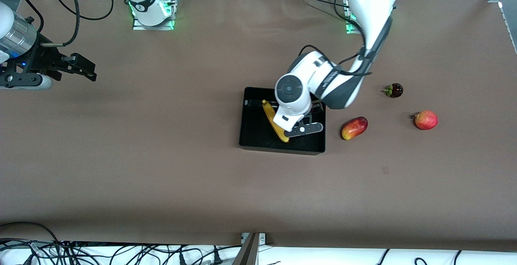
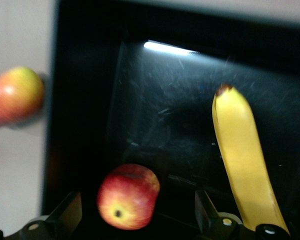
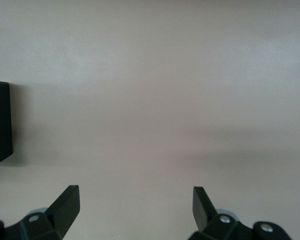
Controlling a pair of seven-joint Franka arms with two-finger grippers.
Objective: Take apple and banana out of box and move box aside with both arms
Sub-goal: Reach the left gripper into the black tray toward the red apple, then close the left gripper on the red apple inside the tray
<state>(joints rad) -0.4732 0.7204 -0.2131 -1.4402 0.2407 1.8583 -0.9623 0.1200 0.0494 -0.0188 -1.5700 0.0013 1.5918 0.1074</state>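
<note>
Left gripper (image 2: pixel 135 212) hovers above the box (image 1: pixel 251 135), jaws wide above the apple (image 2: pixel 128 196) beside the banana (image 1: pixel 274 125) — lower and close next; right gripper (image 3: pixel 135 207) waits wide over bare bench

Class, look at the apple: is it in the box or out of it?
In. The left wrist view shows the apple on the box floor beside the banana, below the open left gripper fingers.

Mango-like fruit (image 1: pixel 354 128) on the brown table (image 1: pixel 161 168); pink-red round fruit (image 1: pixel 425 120) and dark mangosteen (image 1: pixel 394 90) toward the left arm's end.
</note>
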